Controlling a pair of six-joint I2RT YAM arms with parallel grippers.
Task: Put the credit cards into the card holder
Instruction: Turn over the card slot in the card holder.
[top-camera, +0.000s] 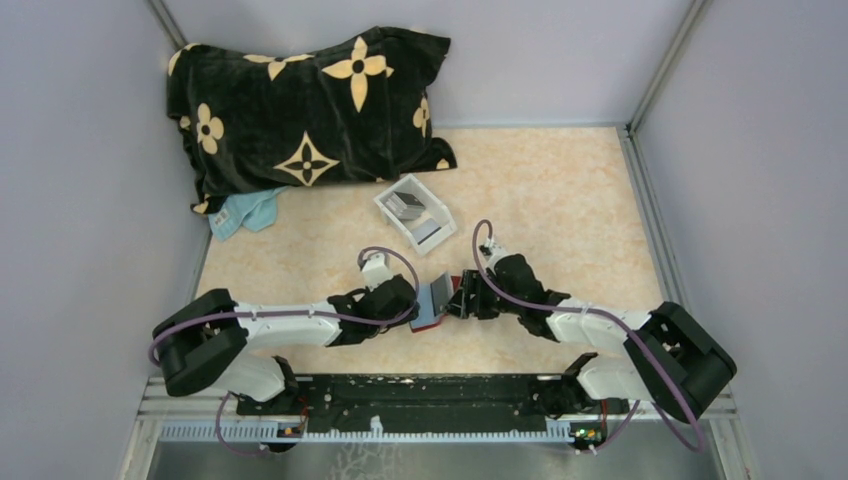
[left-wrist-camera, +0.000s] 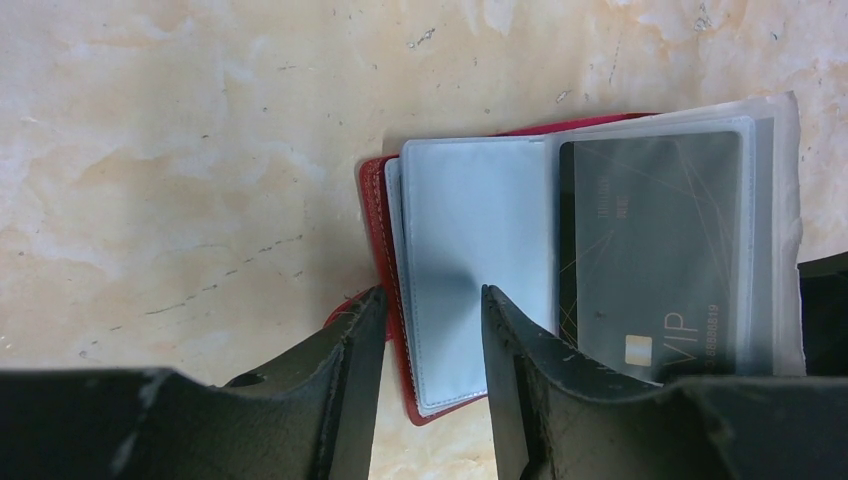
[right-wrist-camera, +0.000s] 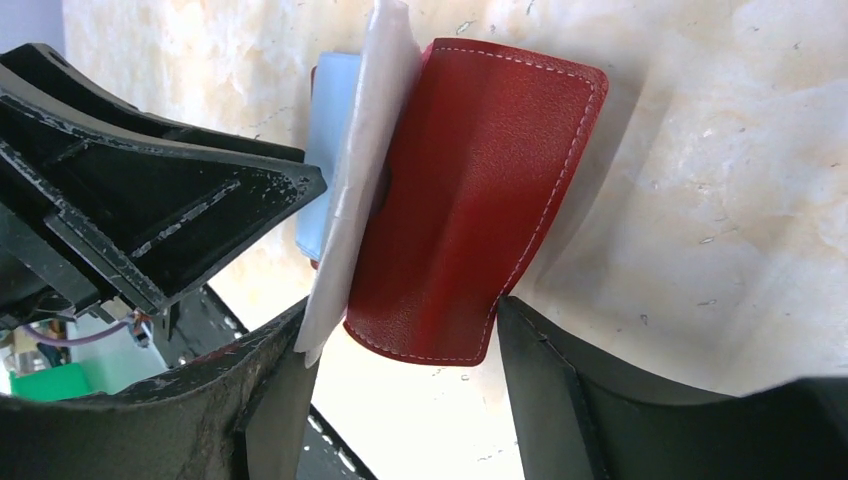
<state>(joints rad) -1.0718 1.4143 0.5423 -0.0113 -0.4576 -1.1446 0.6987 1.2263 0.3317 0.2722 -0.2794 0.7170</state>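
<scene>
While both arms reach in just ahead of their bases, I have the card holder (right-wrist-camera: 480, 180) sitting between them on the table (top-camera: 560, 200). Its red cover looks bowed and partly lifted. My left gripper (left-wrist-camera: 432, 295) is half spread, with the holder's red edge and a blank clear sleeve (left-wrist-camera: 470, 230) between its tips. I cannot tell whether it is clamping them or only straddling them. My right gripper (right-wrist-camera: 402, 308) stands wide on either side of the red cover and, as far as I can see, squeezes nothing. One dark card (left-wrist-camera: 650, 250) already lies inside the next sleeve.

I judge the holder to be light and floppy. The leather bends easily, and the sleeves are thin, slick film that would buckle or slide if pinched alone. I would hold it by the stitched cover near the spine and keep the sleeve mouth free.

Farther out, the white tray (top-camera: 393, 225) holds the loose cards (top-camera: 407, 205). They should be stiff, thin and slippery, and hard to lift from flat, so I would pinch one across its short width by the edges.

Beyond that lie a blue cloth (top-camera: 245, 212) and a dark pillow (top-camera: 300, 100).
</scene>
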